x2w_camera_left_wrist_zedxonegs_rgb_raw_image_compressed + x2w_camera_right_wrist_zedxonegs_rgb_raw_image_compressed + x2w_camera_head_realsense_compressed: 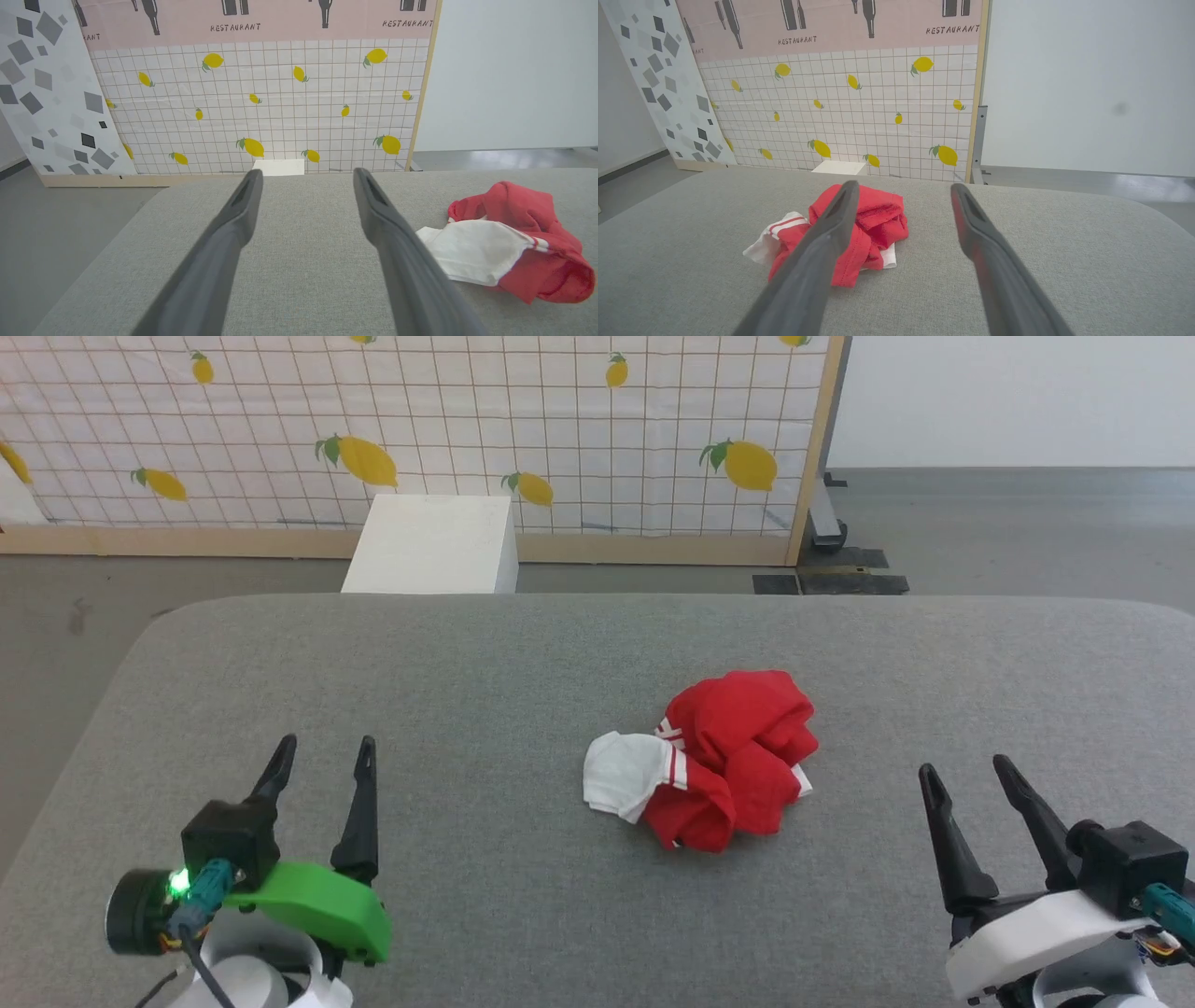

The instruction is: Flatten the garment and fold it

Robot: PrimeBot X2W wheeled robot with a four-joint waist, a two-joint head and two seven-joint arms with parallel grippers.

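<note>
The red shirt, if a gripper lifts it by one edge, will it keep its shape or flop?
Probably flop: the shirt lies crumpled in soft folds, so it should unfurl and hang. A push would likely bunch it on the textured table.

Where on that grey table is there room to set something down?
Bare: the wide stretch between the left claw and the crumpled T-shirt, the narrower gap between T-shirt and right claw, and the table beyond it toward the white box. Crowded only at the T-shirt.
</note>
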